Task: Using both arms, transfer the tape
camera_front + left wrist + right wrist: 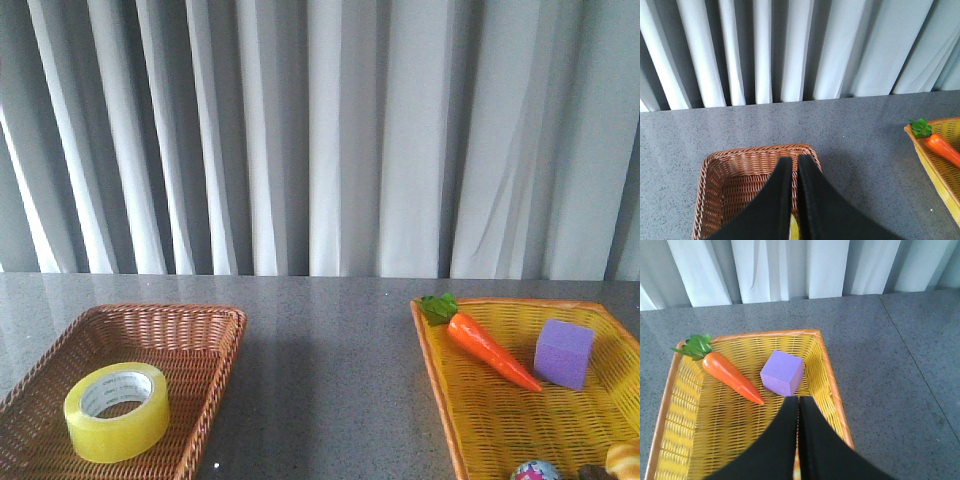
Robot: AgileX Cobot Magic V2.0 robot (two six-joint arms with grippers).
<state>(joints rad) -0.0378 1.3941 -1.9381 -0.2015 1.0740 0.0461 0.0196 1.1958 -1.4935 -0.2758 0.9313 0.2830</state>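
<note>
The tape (117,411), a glossy translucent yellow roll with a white printed core, lies flat in the brown wicker basket (205,330) at about 7 o'clock on the table, its hole facing up; the left gripper (795,165) hovers over this basket, fingers pressed together, so it is nearer; the right gripper (798,405), also closed and empty, hangs over the yellow basket (830,370) beside the purple foam cube (782,372) and the carrot (730,376).

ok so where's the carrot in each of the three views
Front view: the carrot lies in the yellow basket, beside the purple cube.
Left wrist view: carrot at the right edge, partly cut off.
Right wrist view: carrot beside the cube.
Shared landmark: its green leafy top.
</note>
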